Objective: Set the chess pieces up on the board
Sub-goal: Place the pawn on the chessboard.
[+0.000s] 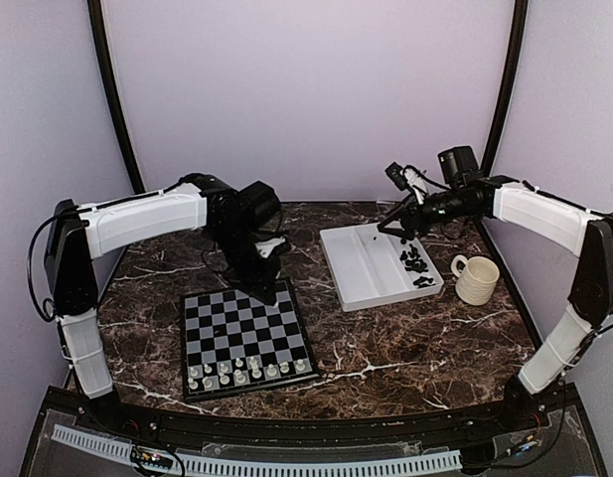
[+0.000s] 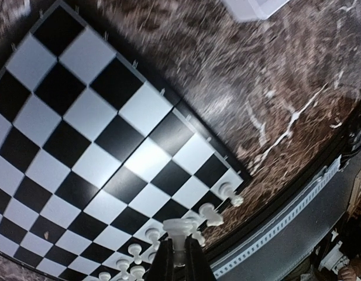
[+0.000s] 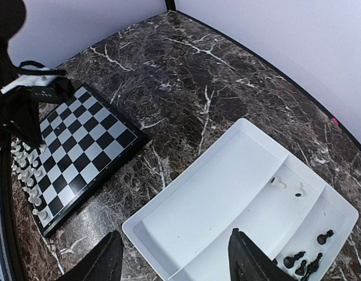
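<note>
Left pincer (image 2: 179, 249) around white piece (image 2: 175, 227)

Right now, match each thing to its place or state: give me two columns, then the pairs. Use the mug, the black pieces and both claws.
1 mug
2 black pieces
3 left claw
4 right claw

A open above the tray
B shut on a white piece over the board
C in the tray's narrow compartment
D on the table beside the tray

Pairs: 1-D, 2-C, 3-B, 4-A
</note>
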Robot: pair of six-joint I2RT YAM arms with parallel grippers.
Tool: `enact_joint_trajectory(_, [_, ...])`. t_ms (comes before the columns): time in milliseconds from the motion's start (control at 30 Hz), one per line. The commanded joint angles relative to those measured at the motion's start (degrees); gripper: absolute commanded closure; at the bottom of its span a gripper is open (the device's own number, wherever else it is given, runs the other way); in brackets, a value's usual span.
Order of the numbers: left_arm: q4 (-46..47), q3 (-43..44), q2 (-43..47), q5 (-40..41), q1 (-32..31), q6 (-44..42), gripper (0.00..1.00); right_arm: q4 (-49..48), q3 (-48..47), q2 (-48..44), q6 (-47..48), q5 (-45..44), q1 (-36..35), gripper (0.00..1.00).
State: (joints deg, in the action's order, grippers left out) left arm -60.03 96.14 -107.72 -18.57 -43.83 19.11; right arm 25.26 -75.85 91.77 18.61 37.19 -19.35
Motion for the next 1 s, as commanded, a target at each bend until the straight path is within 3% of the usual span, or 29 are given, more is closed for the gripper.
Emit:
enact_joint_trajectory(0, [-8.44,-4.29,-1.2,-2.88,0.36,-0.65,1.0,3.05,-0.67,0.26,4.72,-1.8,-3.03,0.37])
enact_joint_trajectory(300, [-9.38,-5.87,-6.62,-2.96,0.29,-2.29,0.99,5.6,-0.81,1.03,7.87,-3.93,-6.61,0.36])
enact_joint_trajectory(567, [-8.07,-4.73,-9.19,-3.2,0.29,-3.27,0.88,6.45,-1.34,1.82,8.51,-5.17,-7.58,0.36])
enact_joint_trajectory(667, [-7.19,-4.49,-9.4,-3.2,0.25,-3.34,0.77,6.83,-1.7,2.12,8.68,-5.61,-7.88,0.36])
enact_joint_trajectory(800, [-6.34,-4.4,-9.37,-2.96,0.32,-3.59,0.72,7.54,-2.22,2.69,8.98,-5.9,-8.39,0.36])
enact_joint_trajectory(967, [-6.07,-4.78,-9.06,-2.75,0.14,-3.83,0.7,8.33,-2.89,3.49,9.24,-6.19,-8.88,0.36])
